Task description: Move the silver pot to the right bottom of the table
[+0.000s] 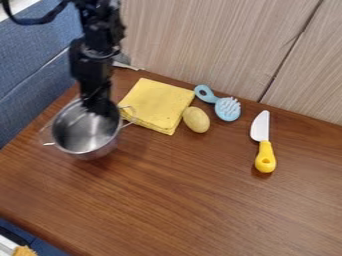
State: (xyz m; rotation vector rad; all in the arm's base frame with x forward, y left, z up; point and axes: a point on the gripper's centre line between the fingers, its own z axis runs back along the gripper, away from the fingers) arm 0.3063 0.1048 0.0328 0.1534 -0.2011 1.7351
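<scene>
With the silver pot (81, 136) at the table's (194, 205) 9 o'clock side and the gripper (100, 107) at its 1 o'clock edge, closure indeterminable, an insecure off-centre hold could cause slipping or rotation during transfer toward 4 o'clock.

It's moderately bright in here, the light soft and spread about; I couldn't swear to where the lamp or window is. The silver pot (81, 132) catches pale glints inside its bowl and throws a dim, soft-edged shadow onto the wooden table (180, 200). There's a gentle sheen on the wood. Little dark shadows hug the potato (196, 120) and the toy knife's yellow handle (265, 158), while the wood-grain panel (200, 40) behind looks evenly lit.
</scene>
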